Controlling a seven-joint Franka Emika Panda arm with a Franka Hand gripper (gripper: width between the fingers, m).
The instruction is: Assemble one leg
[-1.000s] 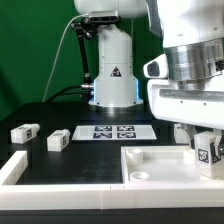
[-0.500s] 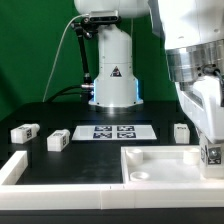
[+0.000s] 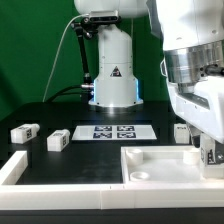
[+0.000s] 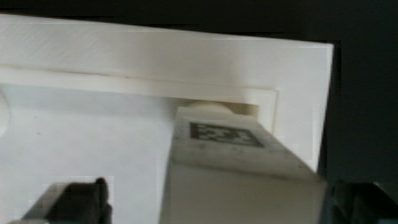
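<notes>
My gripper [image 3: 211, 150] is open around a leg [image 3: 211, 154], a small white block with a black-and-white tag, which is about upright at the near right corner of the large white tray-like piece [image 3: 150, 160]. In the wrist view the leg [image 4: 231, 160] runs from between my dark fingers [image 4: 71, 200] down to that corner, its tag facing the camera. I cannot tell whether the leg's tip touches the tray. Three more legs lie on the black table: two at the exterior view's left [image 3: 25, 131] [image 3: 57, 140] and one at the right [image 3: 181, 132].
The marker board [image 3: 112, 131] lies flat behind the tray in the middle of the table. The arm's white base [image 3: 113, 75] stands at the back. A low white rim [image 3: 12, 168] runs along the table's front and left sides.
My gripper has turned at the wrist. The leg in it has gone from tilted to about upright, at the tray's right corner.
</notes>
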